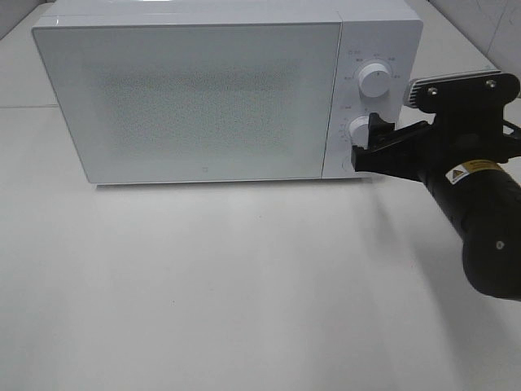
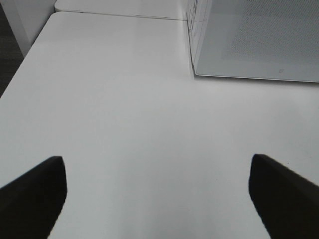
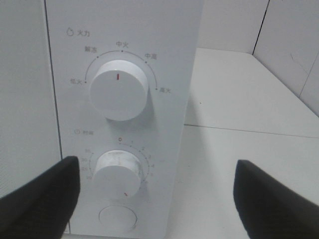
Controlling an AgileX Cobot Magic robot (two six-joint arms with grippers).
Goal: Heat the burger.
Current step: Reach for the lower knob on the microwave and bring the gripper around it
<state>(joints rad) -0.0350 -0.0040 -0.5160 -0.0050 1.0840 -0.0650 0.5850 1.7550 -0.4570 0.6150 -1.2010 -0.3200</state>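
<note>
The burger is not visible in any view. The white microwave stands at the back of the table with its door shut. My right gripper is open and sits just in front of the control panel, at the lower timer knob. In the right wrist view the open gripper frames the timer knob, whose red mark points down, below the power knob. The fingers are clear of the knob. My left gripper is open and empty over bare table; it does not show in the exterior view.
A round button sits under the timer knob. The white table stretches in front of the microwave. The microwave's left front corner shows in the left wrist view. A tiled wall stands at the back right.
</note>
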